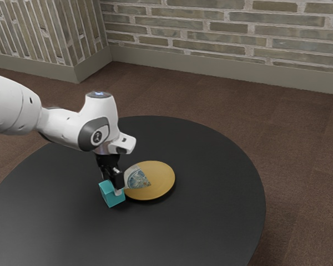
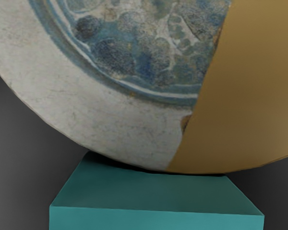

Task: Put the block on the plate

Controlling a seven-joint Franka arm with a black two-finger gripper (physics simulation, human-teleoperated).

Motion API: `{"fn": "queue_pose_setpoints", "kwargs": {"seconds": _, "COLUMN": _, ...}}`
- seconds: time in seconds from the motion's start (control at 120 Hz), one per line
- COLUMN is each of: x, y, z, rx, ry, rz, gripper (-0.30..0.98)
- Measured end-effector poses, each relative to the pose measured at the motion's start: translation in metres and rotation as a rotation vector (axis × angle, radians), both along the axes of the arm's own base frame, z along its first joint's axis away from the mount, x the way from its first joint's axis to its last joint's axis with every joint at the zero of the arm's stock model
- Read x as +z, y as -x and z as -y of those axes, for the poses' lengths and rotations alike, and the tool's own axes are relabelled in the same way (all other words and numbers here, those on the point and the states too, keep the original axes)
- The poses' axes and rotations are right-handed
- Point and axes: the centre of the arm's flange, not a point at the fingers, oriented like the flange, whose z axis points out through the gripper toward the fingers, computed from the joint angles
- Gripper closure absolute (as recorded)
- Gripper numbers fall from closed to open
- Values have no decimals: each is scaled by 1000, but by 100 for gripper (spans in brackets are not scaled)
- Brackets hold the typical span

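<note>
Down over the round black table (image 1: pixel 211 221), the arm (image 1: pixel 66 126) reaches in from the exterior view's left, and its black gripper (image 1: pixel 112 184) is right at the teal block (image 1: pixel 108 195)! Wide, or closed tight on the block? Can't tell from these angles, folks, and whether the block is resting on the table or just above it is too close to call as well. But look where that block is: off the plate (image 1: pixel 159 180), just beside its rim, with the plate lying toward the exterior view's right. And what a plate, round and flat, mostly golden on top in the exterior view, with a pale wedge carrying a worn blue-and-grey pattern on the side nearer the gripper. Over to the wrist view: the block is big and close, one face turned toward the plate, its far edge right up at the curved rim, though whether they touch I can't say. Behind it all, brown flooring (image 1: pixel 299 144) runs back to a brick wall (image 1: pixel 211 27) with a plain grey-beige skirting board (image 1: pixel 211 67) along its foot.
</note>
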Motion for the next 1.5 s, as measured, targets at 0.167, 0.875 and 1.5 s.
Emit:
{"fn": "queue_pose_setpoints", "kwargs": {"seconds": 0.167, "x": -20, "y": -1, "z": 0, "rx": 19, "ry": -7, "rz": -14, "gripper": 0}}
{"fn": "queue_pose_setpoints", "kwargs": {"seconds": 0.875, "x": 37, "y": 1, "z": 9, "rx": 42, "ry": 1, "rz": 37, "gripper": 31}}
{"fn": "queue_pose_setpoints", "kwargs": {"seconds": 1.5, "x": 23, "y": -83, "z": 63, "rx": 10, "ry": 35, "rz": 69, "gripper": 32}}
